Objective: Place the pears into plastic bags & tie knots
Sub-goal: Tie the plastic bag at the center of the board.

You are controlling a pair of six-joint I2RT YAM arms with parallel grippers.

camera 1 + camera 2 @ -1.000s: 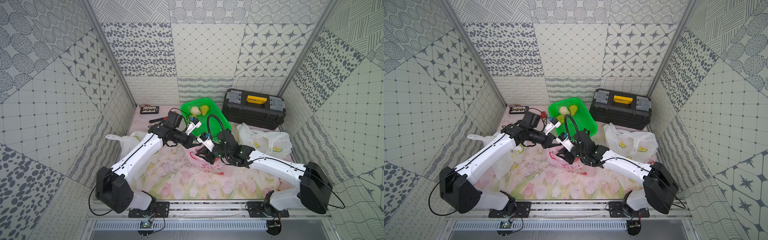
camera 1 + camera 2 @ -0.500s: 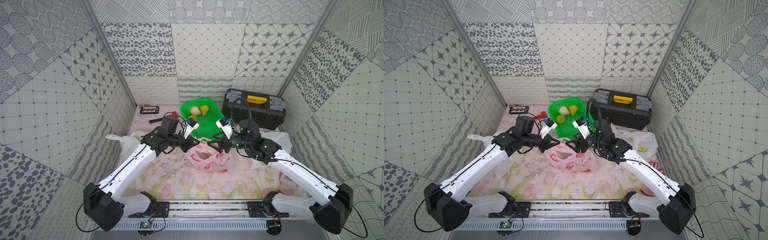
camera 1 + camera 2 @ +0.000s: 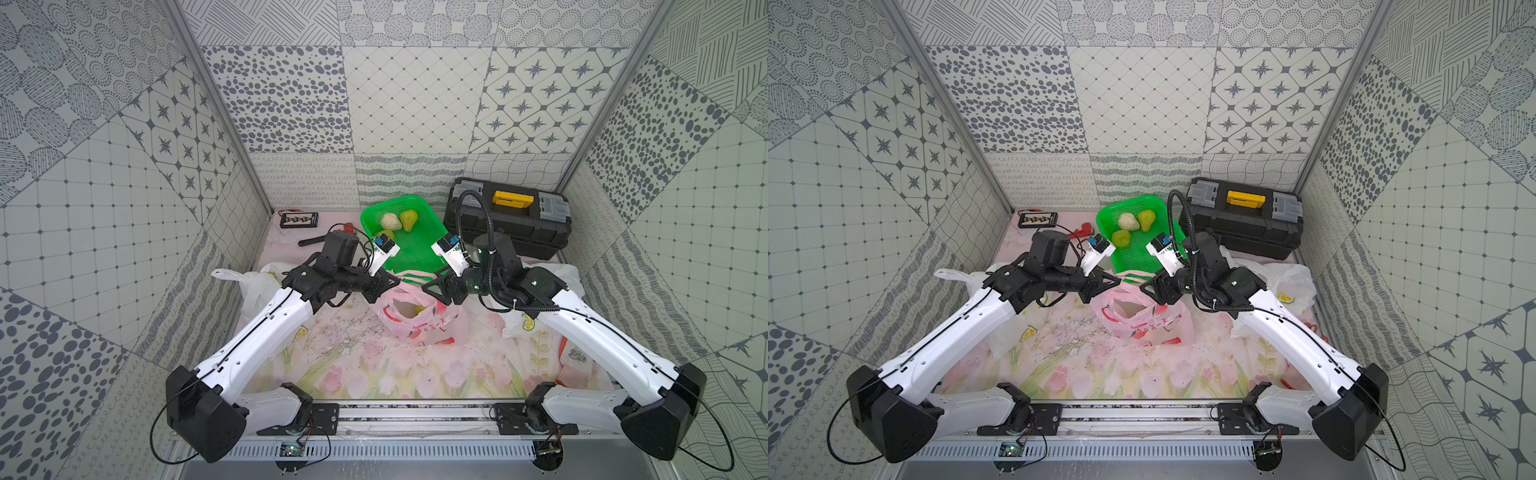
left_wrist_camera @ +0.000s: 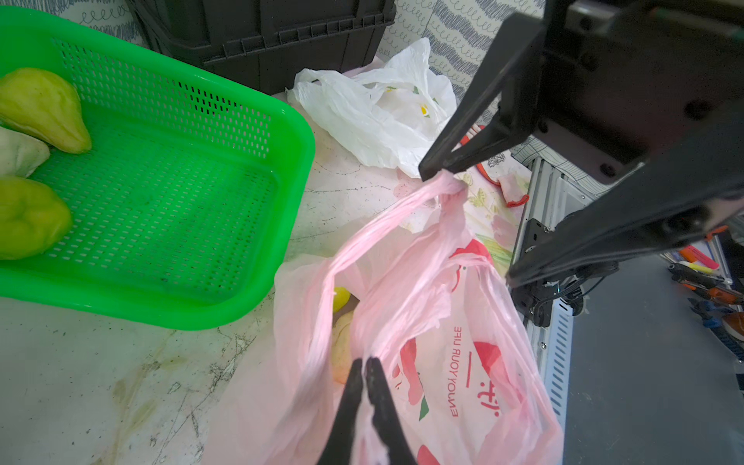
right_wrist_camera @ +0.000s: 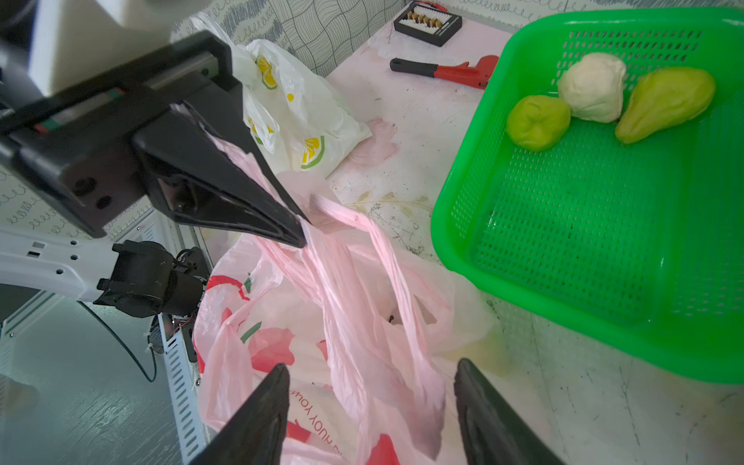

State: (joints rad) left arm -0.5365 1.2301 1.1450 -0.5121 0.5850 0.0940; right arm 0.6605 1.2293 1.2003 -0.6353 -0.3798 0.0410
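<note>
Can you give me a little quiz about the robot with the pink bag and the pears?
1. How many pears lie in the green basket?
2. True or false: the right pincer is squeezed shut.
3. What is the left pincer shut on? A) the pink bag B) the green basket C) a pear

Key: 1) Two. 2) False, its jaws stand wide apart. 3) A, by a handle.

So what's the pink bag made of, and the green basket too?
The pink bag looks like thin plastic film: see-through, crinkly, a bit shiny. The green basket seems to be hard moulded plastic, with a glossy rim and neat rows of little slots.
</note>
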